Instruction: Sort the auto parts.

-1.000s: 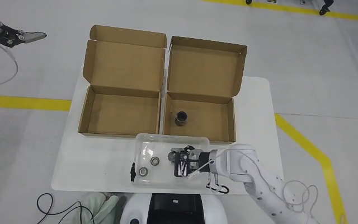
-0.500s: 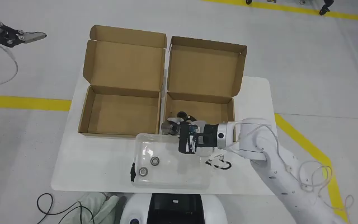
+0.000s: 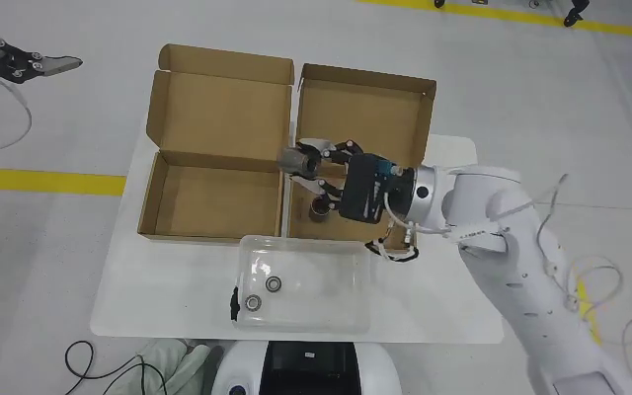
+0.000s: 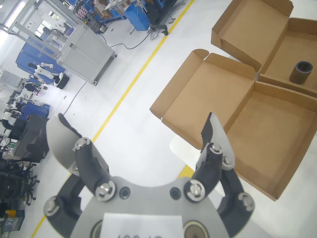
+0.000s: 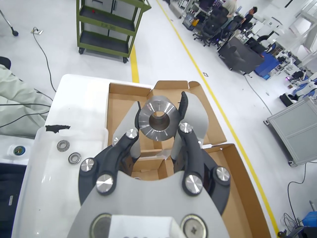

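**Right gripper holds a steel sleeve above the two boxes**

The right gripper (image 5: 159, 110) is clamped on a silver metal cylindrical sleeve (image 5: 158, 121), bore facing the wrist camera, one finger on each side. In the top view it hangs over the seam where the two boxes meet, near the hinges of their lids.

The open brown cardboard box on the right (image 3: 360, 118) holds a dark upright cylinder (image 3: 321, 208). The open brown cardboard box on the left (image 3: 207, 202) adjoins it (side walls touching). Just in front of both sits a clear plastic tray (image 3: 316, 296) with two small ring bearings (image 3: 274, 284) lying close together. All of this rests on the white table (image 3: 138, 286).

The left gripper (image 4: 135, 125) hangs well off the table over the floor, fingers spread wide, holding nothing.
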`<action>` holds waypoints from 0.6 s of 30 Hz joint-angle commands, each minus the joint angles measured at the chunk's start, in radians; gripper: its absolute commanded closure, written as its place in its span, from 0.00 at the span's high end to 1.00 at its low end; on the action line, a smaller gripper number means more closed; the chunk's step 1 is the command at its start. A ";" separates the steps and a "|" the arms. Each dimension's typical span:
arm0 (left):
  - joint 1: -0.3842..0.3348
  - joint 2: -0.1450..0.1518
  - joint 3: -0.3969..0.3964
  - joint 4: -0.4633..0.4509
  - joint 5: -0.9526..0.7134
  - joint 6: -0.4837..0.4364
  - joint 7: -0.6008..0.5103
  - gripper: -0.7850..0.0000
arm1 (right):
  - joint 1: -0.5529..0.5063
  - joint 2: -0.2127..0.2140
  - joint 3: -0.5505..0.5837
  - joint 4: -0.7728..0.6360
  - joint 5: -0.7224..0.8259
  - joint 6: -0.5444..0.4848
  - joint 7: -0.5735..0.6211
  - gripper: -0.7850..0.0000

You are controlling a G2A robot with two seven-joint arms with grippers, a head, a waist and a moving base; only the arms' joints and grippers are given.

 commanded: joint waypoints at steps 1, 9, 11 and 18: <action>0.000 0.000 0.000 0.000 0.000 0.000 0.000 1.00 | 0.012 -0.003 0.001 0.005 0.004 0.014 -0.036 0.00; 0.000 0.000 0.000 0.000 0.000 0.000 0.000 1.00 | 0.055 -0.017 -0.010 0.014 -0.012 0.041 -0.141 0.00; 0.000 0.000 0.000 0.000 0.000 0.000 0.000 1.00 | 0.068 -0.020 -0.012 0.003 -0.022 0.049 -0.144 0.00; 0.000 0.000 0.000 0.000 0.000 0.000 0.000 1.00 | 0.100 -0.027 -0.019 -0.022 -0.025 0.065 -0.132 0.00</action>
